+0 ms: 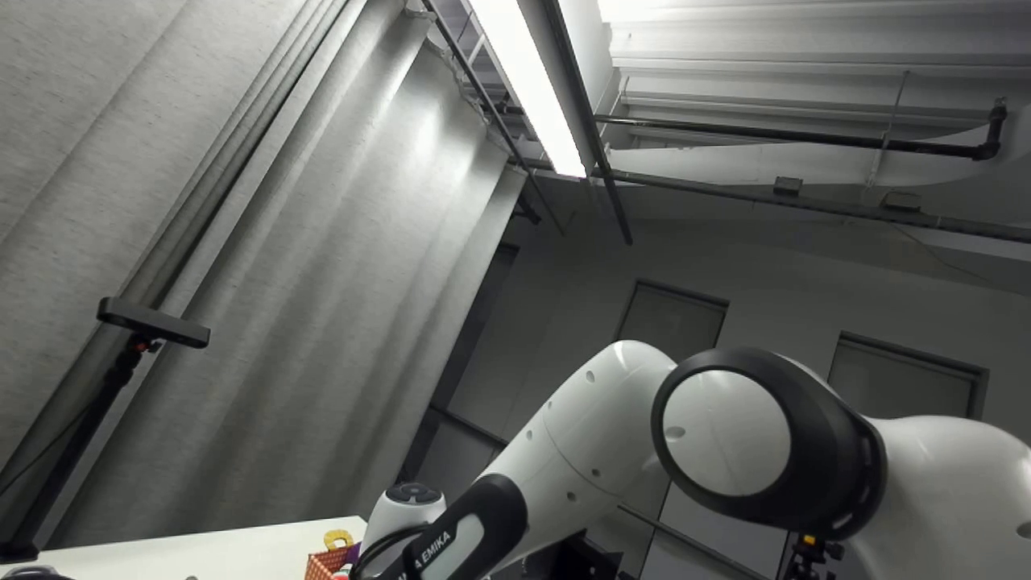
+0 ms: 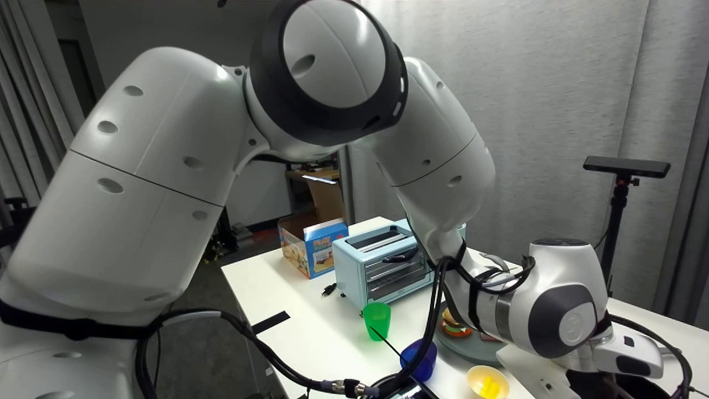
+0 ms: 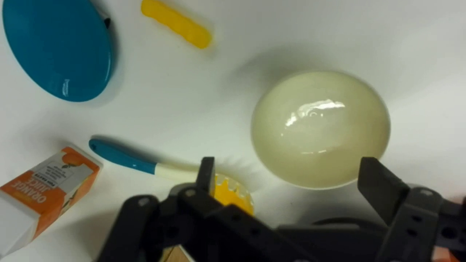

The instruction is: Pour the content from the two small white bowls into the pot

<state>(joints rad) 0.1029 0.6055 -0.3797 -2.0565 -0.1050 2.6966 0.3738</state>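
Note:
In the wrist view a glossy cream-white bowl lies on the white table. It looks turned upside down and shows no contents. My gripper is open around its near side, fingers wide apart, nothing between them. The right fingertip overlaps the bowl's edge in the picture; contact cannot be told. A yellow stick-shaped piece lies loose on the table. In an exterior view another cream bowl stands upright with yellow pieces in it. The gripper's fingers are mostly hidden there. I cannot make out a pot with certainty.
In the wrist view are a teal oval, an orange juice carton and a blue-handled utensil. An exterior view shows a blue cup, green cup, toaster oven and grey plate. A checked basket shows too.

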